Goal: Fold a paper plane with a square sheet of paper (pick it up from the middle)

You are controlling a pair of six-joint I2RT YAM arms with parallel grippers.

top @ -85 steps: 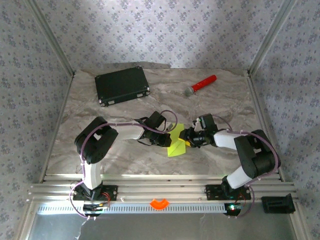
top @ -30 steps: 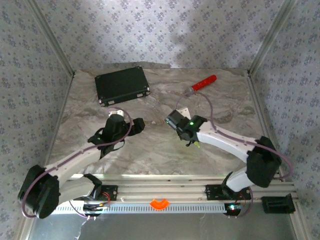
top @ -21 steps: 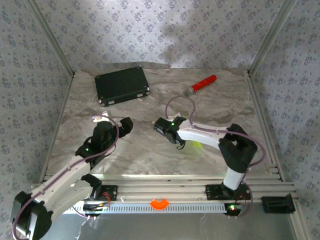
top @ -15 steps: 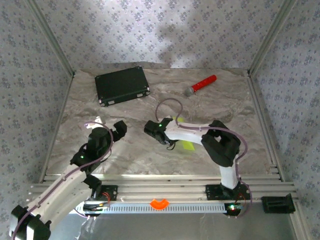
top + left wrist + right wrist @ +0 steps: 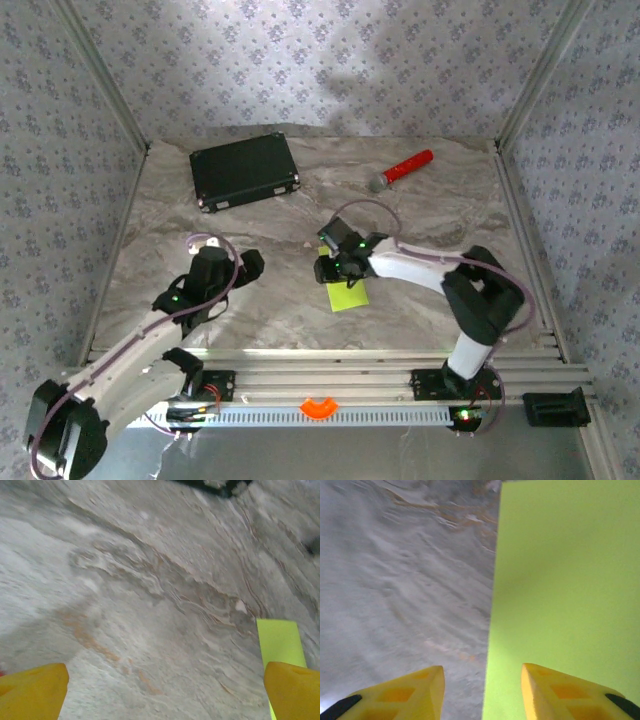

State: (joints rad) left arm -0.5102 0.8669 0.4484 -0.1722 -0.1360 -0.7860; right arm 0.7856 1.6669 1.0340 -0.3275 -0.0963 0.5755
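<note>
Left end effector (image 5: pixel 161 687): jaws at full spread over bare tabletop (image 5: pixel 440 230) left of the middle; both yellow fingers (image 5: pixel 35 690) were cut off by the bottom of the wrist view.
Black case (image 5: pixel 245 170): flat near the far left corner, closed, well apart from both arms.
Sheet of paper (image 5: pixel 348 295): lime yellow-green, flat on the tabletop near the middle, a little toward the near edge. Its far end lay under the right arm from above, so its full outline and any crease could not be made out.
Right end effector (image 5: pixel 482 685): jaws partly apart with nothing clamped, one finger over the paper, the other over bare stone, the paper's long edge running between them. Contact with the sheet could not be told.
Microphone (image 5: pixel 400 170): red handle, grey head, near the far edge, right of the middle.
Surface: grey-beige marble pattern, blurred in the left wrist view.
Room: patterned wallpaper (image 5: pixel 300 60) on three sides, metal posts (image 5: pixel 100 75) at the corners, a metal rail (image 5: pixel 330 385) along the near edge.
</note>
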